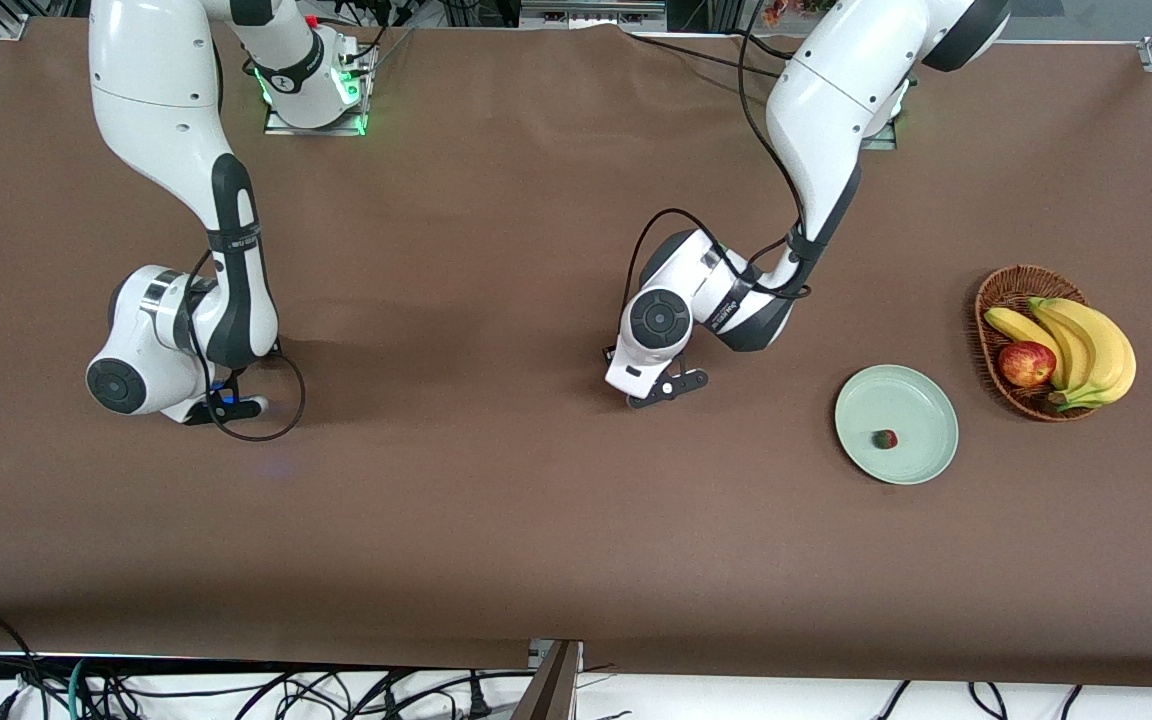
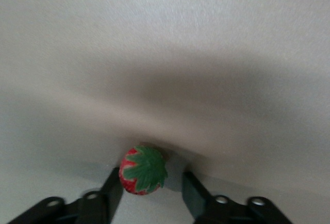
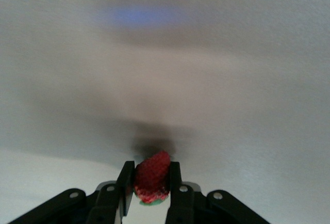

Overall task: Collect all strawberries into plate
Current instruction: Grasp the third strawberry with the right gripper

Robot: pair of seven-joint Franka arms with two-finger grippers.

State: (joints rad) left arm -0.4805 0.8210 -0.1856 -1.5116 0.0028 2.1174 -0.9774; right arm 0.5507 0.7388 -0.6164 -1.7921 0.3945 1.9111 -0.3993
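Toward the right arm's end of the brown table [image 1: 496, 520], the right arm bends down low, its wrist close over the cloth. The right gripper [image 3: 151, 180] is down at the table surface, and its two dark fingers [image 3: 125, 180] are pressed in on either flank of the first strawberry [image 3: 152, 174]. The berry is pinched firmly between them, red flesh uppermost, with a sliver of green leaf showing beneath; a small dark shadow lies on the cloth just past it. Near the middle of the table the left arm also reaches down. The left gripper [image 2: 152, 176] sits low over the cloth with its jaws partly apart around the second strawberry [image 2: 143, 171]. That berry lies on the table with its green leafy top facing the wrist camera. It touches one finger [image 2: 114, 185], while a clear gap separates it from the other, so it is bracketed but not clamped. Farther toward the left arm's end lies the pale mint-green plate [image 1: 921, 400], flat on the cloth. The third strawberry [image 1: 885, 439] rests inside it, in the part of the dish nearer the front camera. Just beside the plate, at the left arm's end and slightly farther from the front camera, stands a brown wicker basket [image 1: 1011, 285] holding a bunch of bananas [image 1: 1086, 345] and a red-yellow apple [image 1: 1026, 363].
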